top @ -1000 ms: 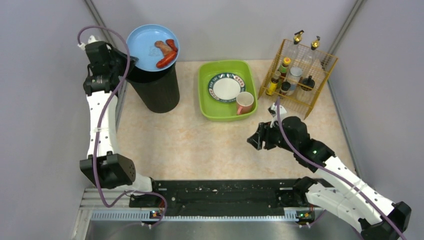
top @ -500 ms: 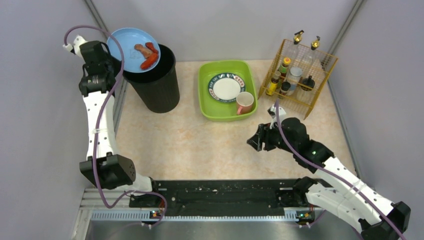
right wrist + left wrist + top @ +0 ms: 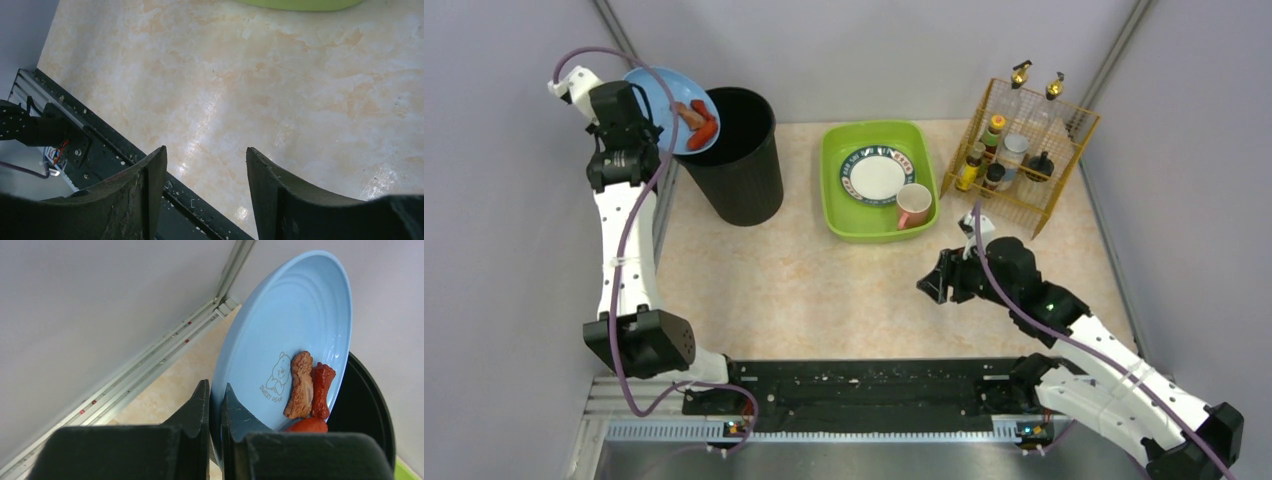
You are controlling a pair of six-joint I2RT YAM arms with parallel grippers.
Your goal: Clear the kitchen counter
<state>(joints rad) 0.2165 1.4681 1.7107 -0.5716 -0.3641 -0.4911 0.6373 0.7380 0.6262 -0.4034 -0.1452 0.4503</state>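
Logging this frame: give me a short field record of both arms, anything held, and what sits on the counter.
left gripper: shut on the rim of the blue plate
blue plate: tilted steeply above the black bin
food pieces: on the plate near its lower edge, not yet in the bin
right gripper: open, empty, above bare kitchen counter
green tub: on the counter, holding a white plate and a pink mug
wire rack: back right corner, holding bottles

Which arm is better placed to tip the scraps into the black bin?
Left. The left claw is shut on the blue plate, tilted at the edge of the black bin, scraps at its low side. The right claw hangs open and empty above the kitchen counter, away from the bin.
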